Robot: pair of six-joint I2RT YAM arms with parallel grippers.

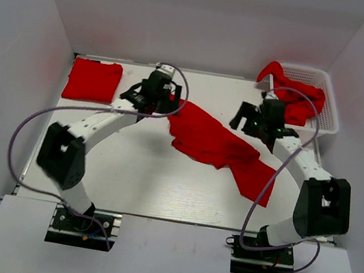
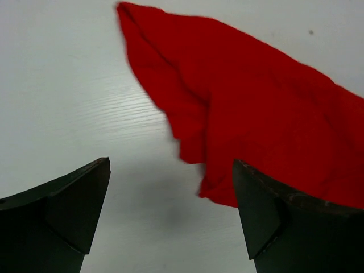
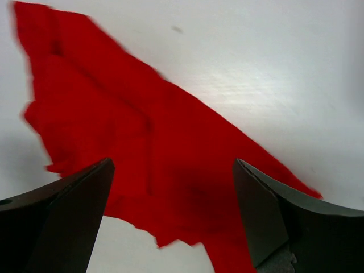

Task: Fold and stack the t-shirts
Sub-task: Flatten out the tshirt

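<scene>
The white table [image 1: 147,179] has one loose t-shirt [image 1: 212,141], red and crumpled, lying across its middle. A white basket [image 1: 330,111] at the far right corner holds more red t-shirts [image 1: 305,101]. A folded t-shirt [image 1: 92,81] sits at the far left corner. The left hand [image 2: 170,165] is wide open and empty, over the loose t-shirt's left end. The right hand [image 3: 172,162] is wide open and empty too, above its right part.

Your white mesh basket [image 1: 331,105] sits at two o'clock on the pale worktop [image 1: 142,172], white walls [image 1: 207,23] on three sides.
</scene>
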